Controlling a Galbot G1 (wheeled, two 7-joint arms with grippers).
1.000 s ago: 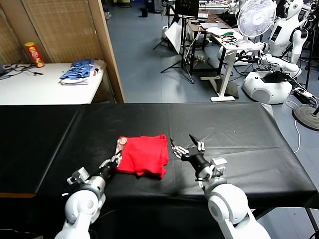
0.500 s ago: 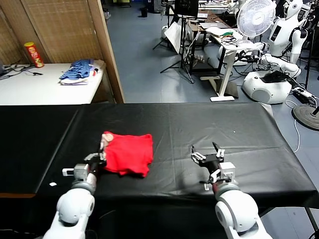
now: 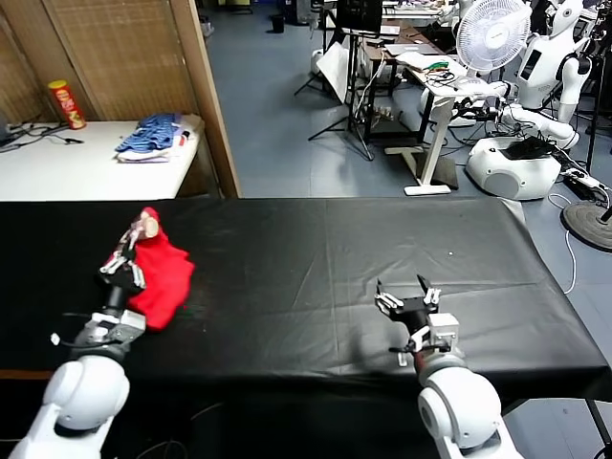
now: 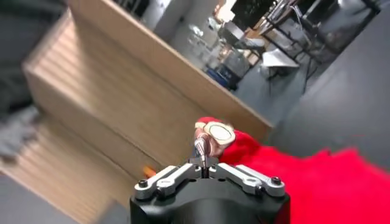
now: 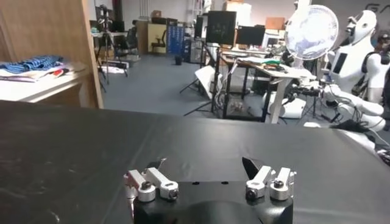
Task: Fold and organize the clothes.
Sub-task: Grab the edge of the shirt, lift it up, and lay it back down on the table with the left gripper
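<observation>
The red T-shirt (image 3: pixel 160 271) hangs bunched from my left gripper (image 3: pixel 132 244) over the left part of the black table (image 3: pixel 344 258). The gripper is shut on the shirt's upper edge, where a bit of brown-and-white print (image 3: pixel 145 223) shows. In the left wrist view the jaws are pinched together on that printed edge (image 4: pixel 214 132), with red cloth (image 4: pixel 304 176) spreading beyond the gripper (image 4: pixel 202 157). My right gripper (image 3: pixel 406 295) is open and empty, well above the table's front right. In the right wrist view its fingers (image 5: pixel 149 179) stand wide apart over bare black cloth.
A white side table (image 3: pixel 67 163) at the back left holds a blue striped pile of garments (image 3: pixel 153 134) and a red-and-yellow can (image 3: pixel 65 103). A wooden screen (image 3: pixel 124 57) stands behind it. A fan (image 3: pixel 492 33), desks and other robots stand beyond the table.
My left gripper has carried the red T-shirt leftward and lifted it, from the table's middle to its left part. My right gripper has drawn back toward the front right, still open.
</observation>
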